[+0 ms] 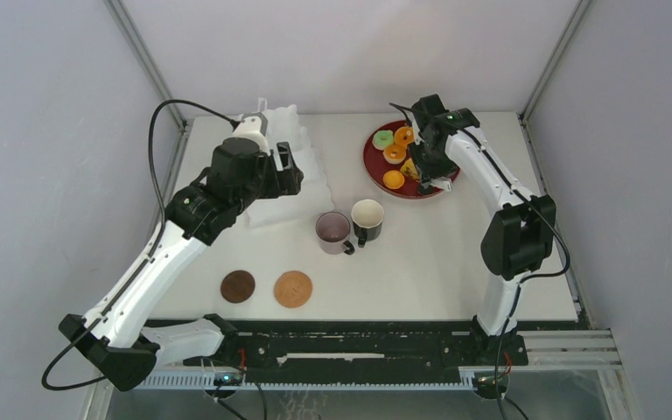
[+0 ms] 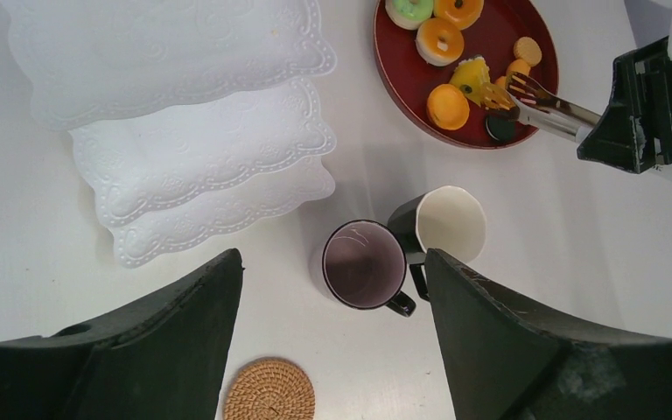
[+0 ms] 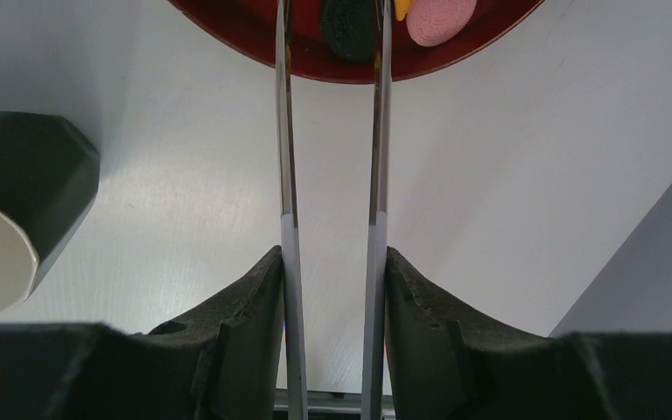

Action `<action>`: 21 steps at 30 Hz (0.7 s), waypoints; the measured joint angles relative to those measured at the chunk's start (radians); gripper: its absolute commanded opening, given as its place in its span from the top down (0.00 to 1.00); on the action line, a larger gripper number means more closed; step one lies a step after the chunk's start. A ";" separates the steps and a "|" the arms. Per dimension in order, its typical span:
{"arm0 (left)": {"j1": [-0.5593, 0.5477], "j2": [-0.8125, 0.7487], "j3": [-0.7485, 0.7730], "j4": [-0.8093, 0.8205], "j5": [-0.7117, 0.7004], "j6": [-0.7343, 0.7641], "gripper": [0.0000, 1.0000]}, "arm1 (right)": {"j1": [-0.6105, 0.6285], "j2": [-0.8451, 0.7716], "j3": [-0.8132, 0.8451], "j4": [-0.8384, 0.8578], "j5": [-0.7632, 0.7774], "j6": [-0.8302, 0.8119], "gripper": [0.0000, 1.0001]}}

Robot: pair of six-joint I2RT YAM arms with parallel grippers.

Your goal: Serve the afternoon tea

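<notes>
Stand was bare; pastries lay on tray beside it, mugs off coasters. Right pincer held tongs; left pincer wide.

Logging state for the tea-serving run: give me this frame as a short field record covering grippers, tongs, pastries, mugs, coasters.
left gripper: open, holding nothing
right gripper: shut on metal tongs
tong tips: at yellow pastry on dark red tray
three-tier stand: no pastries on visible tiers
mugs: mauve mug and black mug side by side, not on coasters
coasters: dark brown coaster, woven tan coaster, both bare
</notes>
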 measured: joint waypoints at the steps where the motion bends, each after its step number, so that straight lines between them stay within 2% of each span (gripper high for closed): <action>1: 0.006 -0.004 0.000 0.000 0.001 0.000 0.19 | 0.000 0.004 0.003 0.003 0.003 -0.005 0.51; 21: 0.045 -0.032 -0.028 0.000 0.025 0.000 0.19 | -0.006 0.121 0.044 0.072 0.047 -0.070 0.48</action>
